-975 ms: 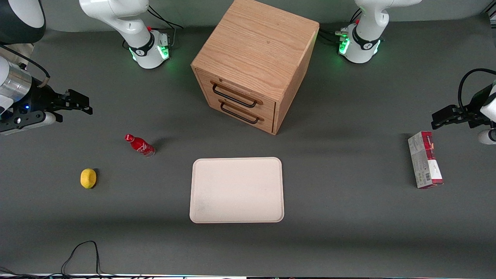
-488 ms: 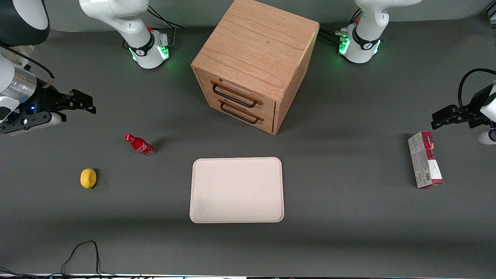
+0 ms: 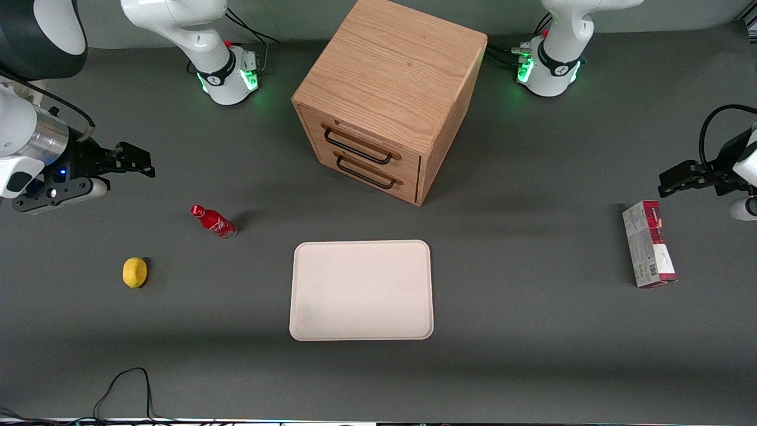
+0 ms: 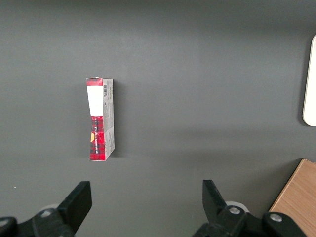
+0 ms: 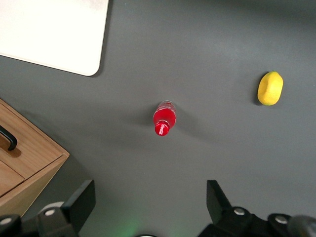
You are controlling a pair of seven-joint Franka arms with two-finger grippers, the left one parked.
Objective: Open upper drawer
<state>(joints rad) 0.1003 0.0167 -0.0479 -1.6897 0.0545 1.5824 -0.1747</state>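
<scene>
Toward the working arm's end, the gripper (image 3: 137, 165) hangs with fingers spread wide, empty.
Approach step: next it must reach the shut upper drawer (image 3: 359, 145) and hook its handle (image 3: 357, 148).

we can read no words or numbers anywhere. the red bottle (image 3: 213, 221) bears white script too small to read. the red and white box (image 3: 648, 252) shows only an unreadable barcode.

I work over a wide counter (image 3: 532, 355) covered in matte dark grey, flat and even from end to end. Soft light falls from above and leaves only faint, blurred shadows. Along the edge farthest from the front camera runs a paler grey wall (image 3: 295, 18). A black cable (image 3: 127, 384) loops on the nearest edge. My claw (image 3: 145, 163) hangs over bare grey at my end, fingers spread apart.
</scene>
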